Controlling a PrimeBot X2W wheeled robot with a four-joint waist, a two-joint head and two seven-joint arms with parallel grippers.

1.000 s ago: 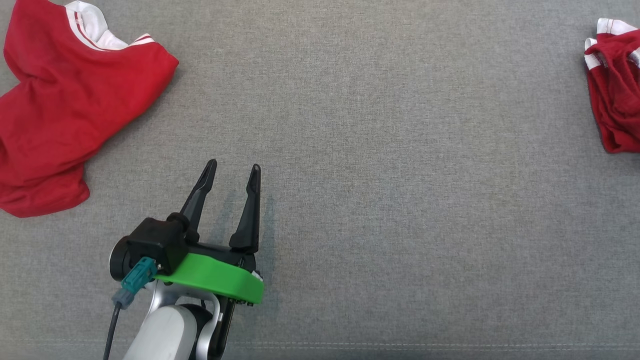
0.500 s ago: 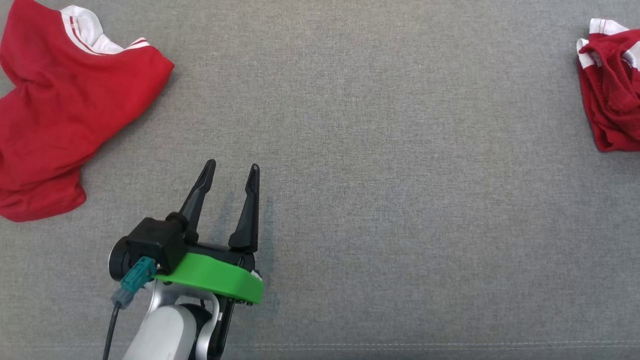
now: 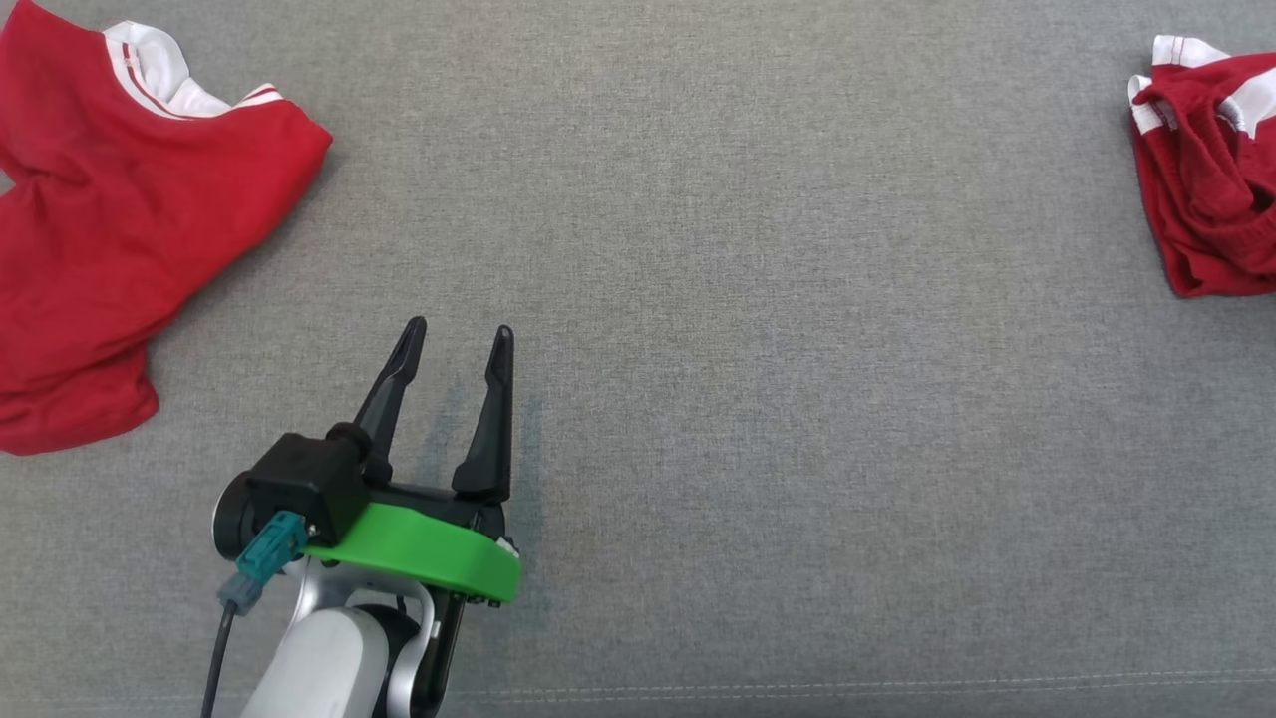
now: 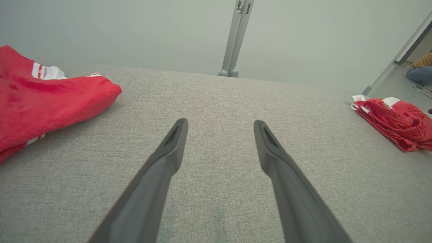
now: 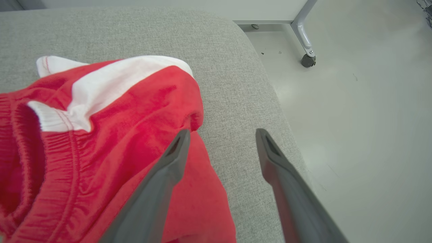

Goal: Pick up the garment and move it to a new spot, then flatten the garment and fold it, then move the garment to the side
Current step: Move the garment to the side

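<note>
A crumpled red garment with white trim and an elastic waistband (image 3: 1211, 199) lies at the far right of the grey padded surface (image 3: 797, 399). In the right wrist view this red garment (image 5: 101, 135) is close below my right gripper (image 5: 223, 131), which is open; its left finger is over the cloth's right edge and its right finger over bare grey fabric. A second red garment with a white collar (image 3: 120, 219) lies spread at the far left. My left gripper (image 3: 459, 329) hovers open and empty near the front left; the left wrist view shows it (image 4: 220, 122) over bare fabric, with the collared garment (image 4: 40, 98) to its left.
The surface's rounded right edge (image 5: 270, 98) drops to a pale floor where a metal leg with a caster (image 5: 307, 60) stands. A grey post (image 4: 236, 37) rises behind the far edge. Part of a seated person (image 4: 420, 67) shows beyond the right garment (image 4: 395, 121).
The whole head view has shifted: both garments sit further left in the picture, so the camera turned rightward. The left gripper holds the same open pose.
</note>
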